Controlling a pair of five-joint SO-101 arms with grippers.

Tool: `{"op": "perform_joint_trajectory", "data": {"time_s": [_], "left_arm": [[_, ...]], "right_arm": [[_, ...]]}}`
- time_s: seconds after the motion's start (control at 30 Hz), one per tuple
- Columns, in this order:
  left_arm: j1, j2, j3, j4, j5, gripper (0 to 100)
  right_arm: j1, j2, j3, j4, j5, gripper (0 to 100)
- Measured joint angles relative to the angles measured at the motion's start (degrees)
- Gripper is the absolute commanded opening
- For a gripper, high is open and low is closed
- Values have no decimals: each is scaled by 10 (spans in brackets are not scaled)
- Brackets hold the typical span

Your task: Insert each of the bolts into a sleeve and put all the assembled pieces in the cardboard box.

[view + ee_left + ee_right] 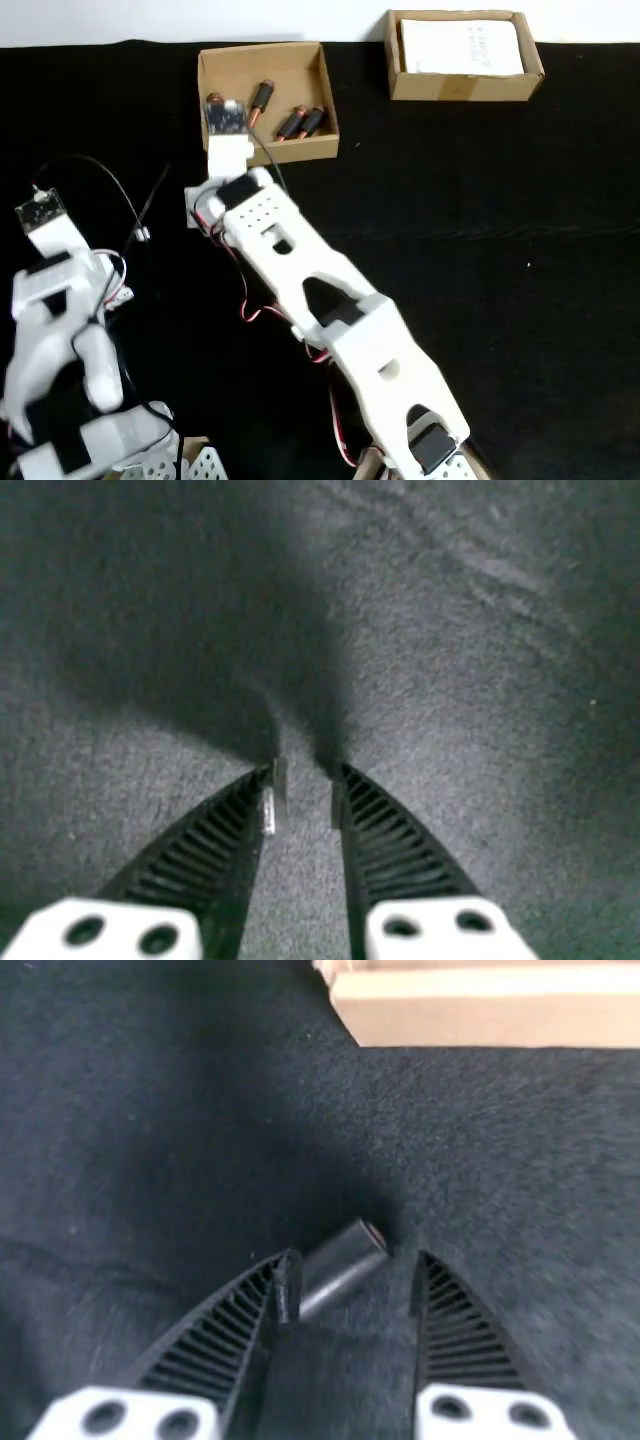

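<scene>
A grey metal sleeve (340,1258) lies on the black cloth between the fingers of my right gripper (350,1280), which is open; the sleeve rests close against one fingertip (285,1290). The cardboard box (480,1010) stands just beyond it. In the high view the right arm (300,270) stretches up to the front of this cardboard box (300,150), which holds several dark assembled pieces (300,122). My left gripper (305,785) hovers over bare cloth, open by a narrow gap, holding nothing. The left arm (60,300) stays at the table's left side.
A second cardboard box (465,85) with white paper (462,45) inside stands at the back right. Loose cables (140,215) trail between the two arms. Black cloth (500,300) covers the table to the right.
</scene>
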State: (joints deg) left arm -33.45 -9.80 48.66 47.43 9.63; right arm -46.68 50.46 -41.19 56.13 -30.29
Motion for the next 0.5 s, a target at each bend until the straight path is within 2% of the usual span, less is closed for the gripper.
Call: {"op": "perform_joint_trajectory", "data": {"time_s": [0.3,0.5], "left_arm": [[0,10,-13,12,0,94],[0,11,-13,12,0,94]], "right_arm": [[6,62,-13,-59,-31,167],[13,73,-19,-42,-31,3]]}}
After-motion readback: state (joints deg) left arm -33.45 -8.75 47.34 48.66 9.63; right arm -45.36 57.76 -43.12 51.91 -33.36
